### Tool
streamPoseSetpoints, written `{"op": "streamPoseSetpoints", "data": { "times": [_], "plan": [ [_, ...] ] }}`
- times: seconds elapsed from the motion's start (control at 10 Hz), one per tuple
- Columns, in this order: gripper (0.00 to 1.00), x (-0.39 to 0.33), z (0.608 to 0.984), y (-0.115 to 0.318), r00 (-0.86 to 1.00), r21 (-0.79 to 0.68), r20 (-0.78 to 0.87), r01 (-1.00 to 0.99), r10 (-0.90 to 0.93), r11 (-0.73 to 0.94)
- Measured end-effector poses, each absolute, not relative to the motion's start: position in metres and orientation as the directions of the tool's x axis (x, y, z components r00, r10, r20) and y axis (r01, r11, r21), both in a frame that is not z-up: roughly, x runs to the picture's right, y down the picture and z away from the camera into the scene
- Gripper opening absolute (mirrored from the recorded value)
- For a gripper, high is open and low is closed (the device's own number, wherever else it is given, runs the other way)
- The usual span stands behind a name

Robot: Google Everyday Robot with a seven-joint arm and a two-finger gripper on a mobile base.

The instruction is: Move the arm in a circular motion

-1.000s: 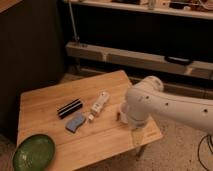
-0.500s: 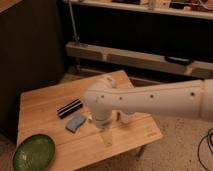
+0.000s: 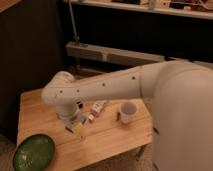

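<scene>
White arm (image 3: 107, 86) reaching across the wooden counter (image 3: 116, 139).
Its rounded joint hangs over the counter's far left part, with the gripper (image 3: 80, 129) pointing down above a small packet (image 3: 98, 106). It grasps nothing. A white cup (image 3: 128, 112) stands nearby, and a green bowl (image 3: 34, 152) sits at the near corner.

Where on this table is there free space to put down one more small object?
Bare wood lies along the front edge of the table, between the green plate and the white cup, and at the back left corner. The middle is crowded: the arm hangs over small items, gripper high above them.
</scene>
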State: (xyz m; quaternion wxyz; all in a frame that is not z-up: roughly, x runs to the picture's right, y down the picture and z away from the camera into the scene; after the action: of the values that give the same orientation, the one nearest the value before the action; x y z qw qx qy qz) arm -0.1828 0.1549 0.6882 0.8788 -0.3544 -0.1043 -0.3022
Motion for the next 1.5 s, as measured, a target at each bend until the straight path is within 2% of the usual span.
{"op": "streamPoseSetpoints", "data": {
  "times": [0.3,0.4,0.7,0.9,1.1,1.5],
  "plan": [
    [0.8,-0.214,0.726,0.101,0.81,-0.55,0.38,0.586,-0.447,0.595],
    [0.8,-0.211,0.746,0.069,0.824,-0.547,0.361,0.566,-0.436,0.617],
    [0.8,-0.177,0.773,0.008,0.869,-0.551,0.304,0.495,-0.391,0.672],
    [0.8,-0.128,0.783,-0.029,0.912,-0.563,0.244,0.41,-0.33,0.718],
    [0.8,-0.067,0.785,-0.051,0.949,-0.575,0.182,0.316,-0.259,0.755],
    [0.8,0.044,0.77,-0.048,0.994,-0.595,0.053,0.106,-0.093,0.796]
  ]
}}
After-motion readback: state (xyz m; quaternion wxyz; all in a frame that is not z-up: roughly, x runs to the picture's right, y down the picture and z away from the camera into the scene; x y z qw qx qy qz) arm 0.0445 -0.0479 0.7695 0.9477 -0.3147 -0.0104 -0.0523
